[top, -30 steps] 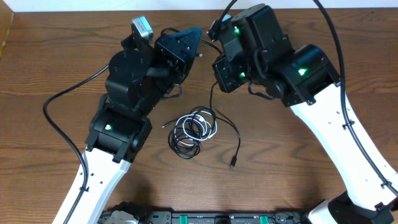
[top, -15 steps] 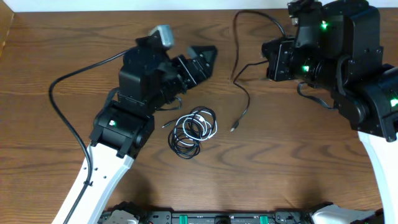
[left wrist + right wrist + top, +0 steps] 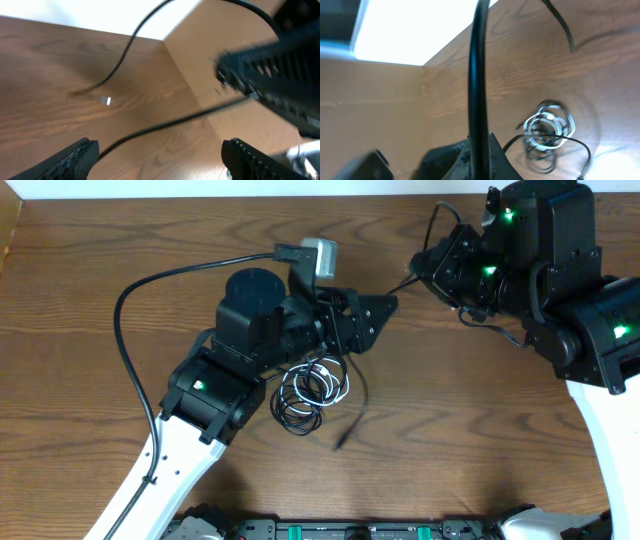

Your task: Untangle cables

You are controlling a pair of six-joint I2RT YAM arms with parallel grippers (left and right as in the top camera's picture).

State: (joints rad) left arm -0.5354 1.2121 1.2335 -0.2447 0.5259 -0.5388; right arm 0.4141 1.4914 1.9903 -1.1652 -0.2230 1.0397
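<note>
A tangle of cables [image 3: 310, 390], white and black loops, lies mid-table; it also shows in the right wrist view as the coil [image 3: 547, 125]. One black cable [image 3: 361, 390] hangs clear of it, its plug end [image 3: 342, 442] dangling toward the front. My right gripper [image 3: 418, 270] [image 3: 480, 145] is shut on this black cable, which rises straight up past its jaws. Just left of it, my left gripper [image 3: 378, 320] [image 3: 160, 160] is open wide, and a stretch of the black cable [image 3: 165, 125] crosses the wood ahead of its fingers [image 3: 75, 157].
The left arm's thick black lead [image 3: 150, 280] loops over the table's left half. A pale wall panel [image 3: 225, 75] borders the far side of the table. A black rack [image 3: 330, 530] runs along the front edge.
My right gripper has carried the black cable away to the right and back. The left gripper has opened and swung right toward it. The cable's plug end has swung in the air above the table.
</note>
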